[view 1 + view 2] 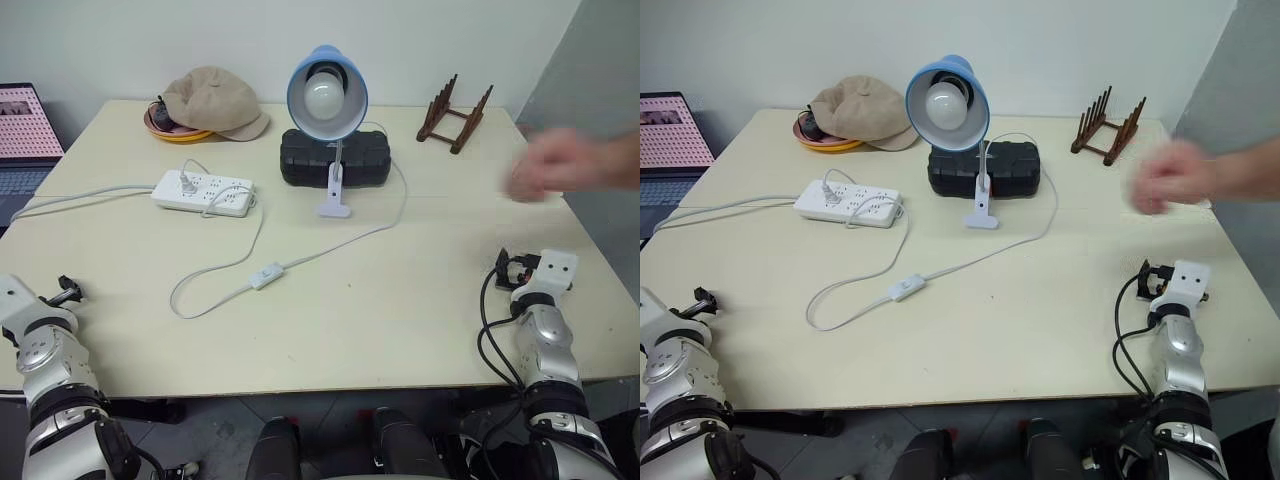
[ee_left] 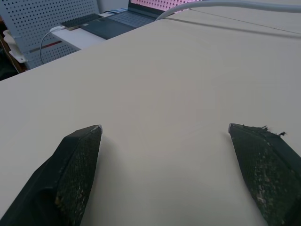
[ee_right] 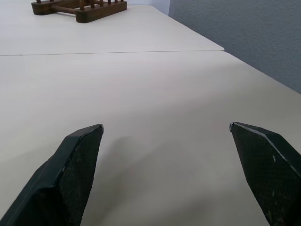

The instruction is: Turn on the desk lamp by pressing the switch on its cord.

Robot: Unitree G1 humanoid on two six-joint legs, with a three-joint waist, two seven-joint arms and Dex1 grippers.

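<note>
The desk lamp [image 1: 327,95] stood near the back middle of the pale surface [image 1: 400,310], its light-blue shade tilted toward the robot so the white globe bulb faced forward, unlit. Its white clip base [image 1: 335,195] rested on the surface just in front of a black ribbed box [image 1: 335,160].

The thin white cord [image 1: 385,225] curved out to the right of the base, swept back toward the front and ran leftward to the switch [image 1: 265,276], a small white oblong lying flat on the surface, in front of the lamp and slightly to its left. Past the switch the cord looped round and climbed to the white power strip [image 1: 203,192], which lay to the left of the lamp with a thicker grey-white cable [image 1: 80,195] trailing off the left edge.

A beige cap [image 1: 215,102] sat over an orange dish [image 1: 170,128] at the back left, and a dark wooden rack [image 1: 455,112] stood at the back right. A laptop [image 1: 25,125] showed beyond the left edge. A person's hand [image 1: 560,165], blurred, hung over the right side of the surface.

The left gripper [image 2: 164,141] was released, its fingers [image 2: 77,160] wide apart over bare surface at the front left, well away from the switch. The right gripper [image 3: 167,141] was likewise spread, grasping nothing, low over the front right of the surface.
</note>
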